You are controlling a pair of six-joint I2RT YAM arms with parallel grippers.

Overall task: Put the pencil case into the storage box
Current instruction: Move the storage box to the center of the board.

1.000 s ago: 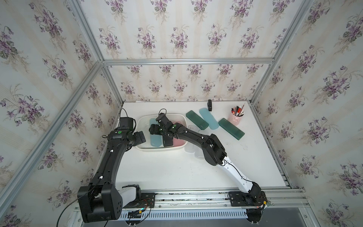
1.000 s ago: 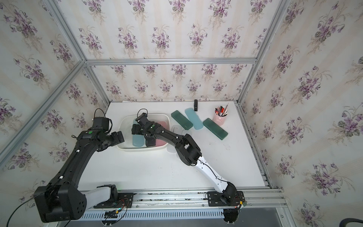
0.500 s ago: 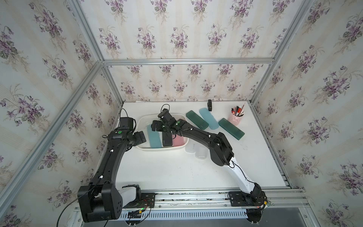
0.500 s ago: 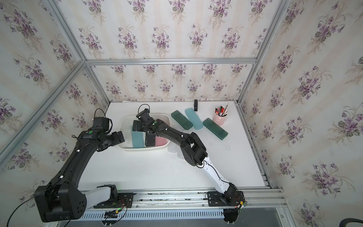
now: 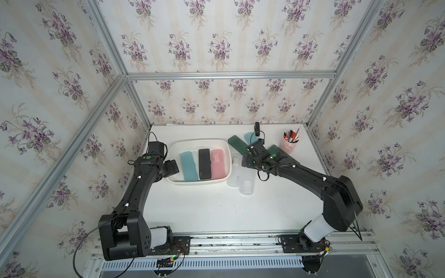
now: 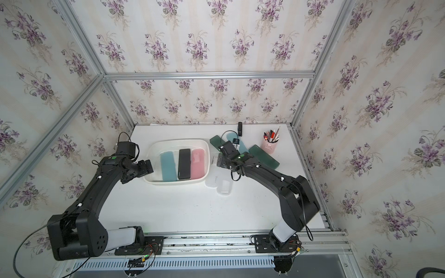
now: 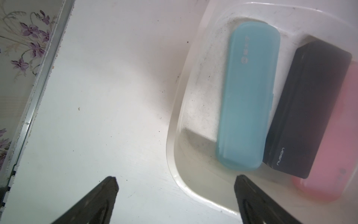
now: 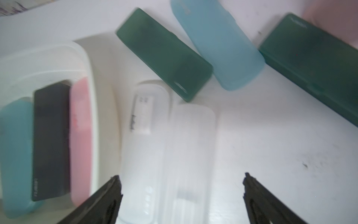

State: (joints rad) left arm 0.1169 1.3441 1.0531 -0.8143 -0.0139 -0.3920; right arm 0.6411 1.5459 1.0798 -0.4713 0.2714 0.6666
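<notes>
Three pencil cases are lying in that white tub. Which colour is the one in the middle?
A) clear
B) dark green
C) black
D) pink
C: in a top view the black case lies in the storage box between the light blue case and the pink case.

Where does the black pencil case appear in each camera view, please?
In a top view: the black pencil case lies in the storage box, middle of three cases.
In a top view: same spot, left of picture centre.
Left wrist: in the box, beside the blue pencil case.
Right wrist: blurred, in the box.
Shared landmark: the pink pencil case alongside it.
</notes>
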